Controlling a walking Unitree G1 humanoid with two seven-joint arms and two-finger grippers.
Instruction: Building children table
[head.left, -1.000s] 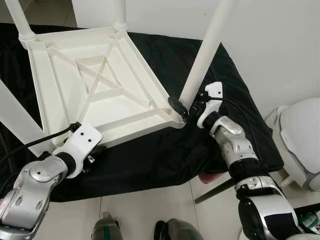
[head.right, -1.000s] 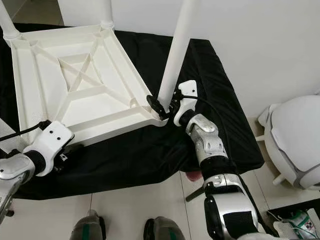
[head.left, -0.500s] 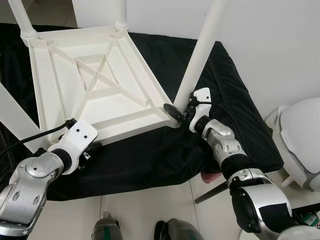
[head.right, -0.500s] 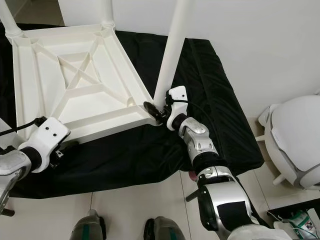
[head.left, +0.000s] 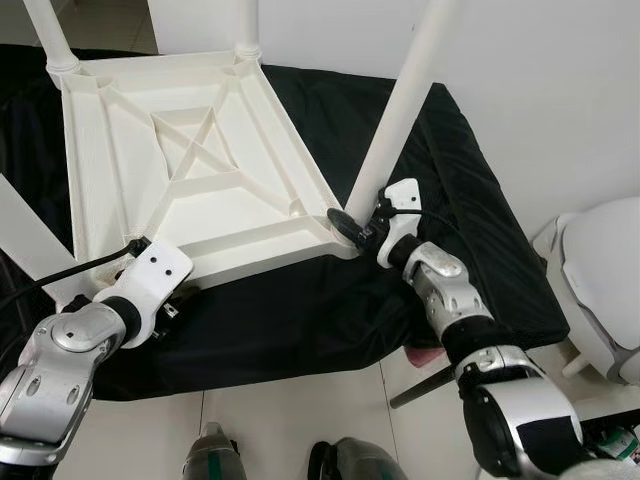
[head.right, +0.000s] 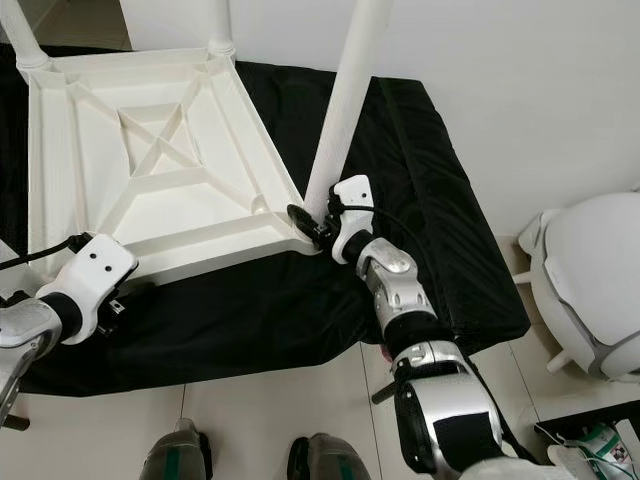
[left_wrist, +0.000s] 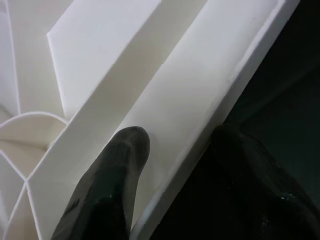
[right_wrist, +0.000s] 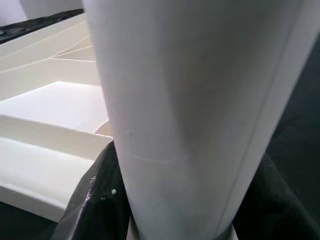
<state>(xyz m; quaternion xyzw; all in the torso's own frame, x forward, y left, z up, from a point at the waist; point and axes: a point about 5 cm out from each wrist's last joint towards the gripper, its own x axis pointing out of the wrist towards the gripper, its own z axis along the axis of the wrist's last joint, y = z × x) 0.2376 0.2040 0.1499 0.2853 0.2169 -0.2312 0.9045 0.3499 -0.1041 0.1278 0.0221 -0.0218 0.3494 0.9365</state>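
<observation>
White plastic table (head.left: 190, 170) lies upside down on a black cloth (head.left: 300, 310), legs sticking up. Left gripper (left_wrist: 172, 165) is open astride the table's near rim, one finger (left_wrist: 112, 185) inside, the other outside. Over on the right, the right gripper (head.left: 358, 228) is clamped round the base of the corner leg (head.left: 400, 110).

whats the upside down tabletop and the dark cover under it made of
Tabletop: looks like moulded white plastic, matte to slightly glossy, with cast-in ribs and a crossed brace. Dark cover: seems a thin black fabric with a faint sheen; it wrinkles and drapes over the edge.
</observation>
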